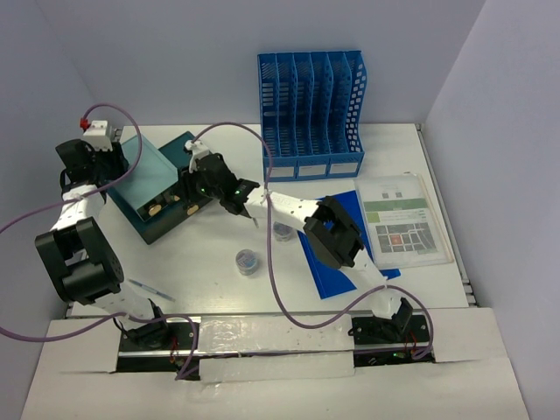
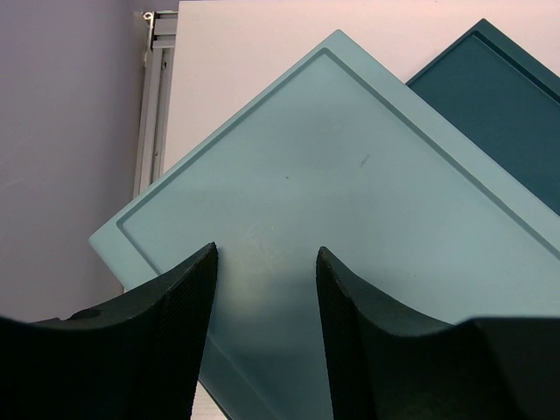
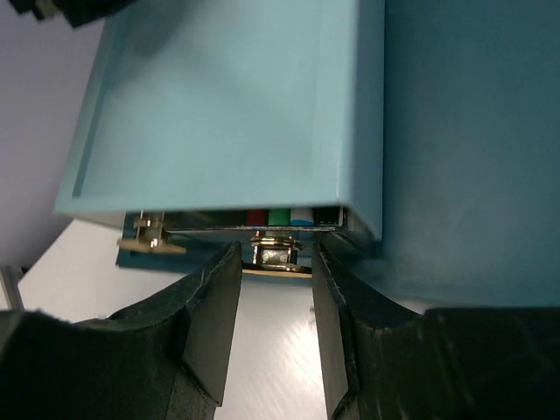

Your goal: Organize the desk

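The left fingers [image 2: 194, 284] hang released over the pale teal lid [image 2: 350, 219], with nothing between them. The right fingers [image 3: 217, 289] are also spread and hold nothing. They are lined up on a small metal clip [image 3: 273, 255] at the near edge of the dark teal box [image 1: 166, 214], where the lid sits partly off the box and coloured bits show underneath. Both arms work at this box on the left of the white tabletop [image 1: 210, 293], which fills the space between the lavender walls. The tidying looks barely begun: the box is not closed, two small round pots [image 1: 248, 261] and a pen [image 1: 147, 289] lie loose, and a blue folder [image 1: 325, 273] and a printed sheet [image 1: 404, 219] lie flat outside the blue file rack [image 1: 311, 105] at the back.
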Robot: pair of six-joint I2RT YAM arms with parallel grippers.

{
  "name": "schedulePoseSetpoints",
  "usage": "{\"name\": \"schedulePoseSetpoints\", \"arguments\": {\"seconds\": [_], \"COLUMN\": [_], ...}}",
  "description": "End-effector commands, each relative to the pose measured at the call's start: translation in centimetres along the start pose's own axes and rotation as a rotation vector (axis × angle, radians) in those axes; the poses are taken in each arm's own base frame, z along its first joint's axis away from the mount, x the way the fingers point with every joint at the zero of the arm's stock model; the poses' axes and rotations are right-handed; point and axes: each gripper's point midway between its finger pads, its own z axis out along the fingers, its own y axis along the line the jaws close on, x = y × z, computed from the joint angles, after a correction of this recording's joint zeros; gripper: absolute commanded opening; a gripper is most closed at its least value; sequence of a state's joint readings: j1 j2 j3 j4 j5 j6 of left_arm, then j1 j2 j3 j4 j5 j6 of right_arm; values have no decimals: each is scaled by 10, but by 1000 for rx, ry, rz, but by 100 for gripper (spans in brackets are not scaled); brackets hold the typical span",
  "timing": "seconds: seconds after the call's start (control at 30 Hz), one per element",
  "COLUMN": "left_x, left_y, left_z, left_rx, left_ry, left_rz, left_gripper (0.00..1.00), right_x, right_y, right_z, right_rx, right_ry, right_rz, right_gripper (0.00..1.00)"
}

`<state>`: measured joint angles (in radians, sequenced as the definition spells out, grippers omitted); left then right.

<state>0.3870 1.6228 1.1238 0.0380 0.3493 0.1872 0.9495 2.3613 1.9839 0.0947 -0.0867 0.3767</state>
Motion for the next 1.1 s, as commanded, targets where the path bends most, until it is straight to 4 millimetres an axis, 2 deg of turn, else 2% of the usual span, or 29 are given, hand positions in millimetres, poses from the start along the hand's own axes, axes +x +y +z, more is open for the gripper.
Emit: {"name": "schedulePoseSetpoints", "arguments": {"seconds": [0.0, 0.23, 0.4, 0.57, 0.77, 0.87, 0.97, 1.07], "left_x": [46, 45, 42, 31, 8, -12, -33, -52], "left_y": [-20, -21, -21, -18, -9, 1, 14, 18], "left_z": [-7, -7, -7, -9, -8, -8, -5, 0], "left_rx": [64, 72, 74, 65, 37, -3, -44, -30], "left_ry": [148, 144, 144, 130, 99, 61, 26, 13], "left_rz": [-47, -48, -46, -38, -29, -13, 6, 2], "left_gripper": [56, 56, 56, 56, 57, 57, 60, 60], "right_x": [-42, -46, -51, -57, -65, -67, -76, -77], "right_y": [15, 11, 20, 32, 34, 30, 17, 5], "right_z": [8, 0, -19, -41, -49, -46, -40, -37], "right_rx": [-49, -27, -51, -92, -98, -90, -60, -39], "right_ry": [-136, -147, -129, -110, -102, -97, -107, -117], "right_rz": [38, 16, -36, -85, -95, -65, -16, 22], "right_gripper": [45, 47, 50, 58, 64, 66, 66, 66]}}
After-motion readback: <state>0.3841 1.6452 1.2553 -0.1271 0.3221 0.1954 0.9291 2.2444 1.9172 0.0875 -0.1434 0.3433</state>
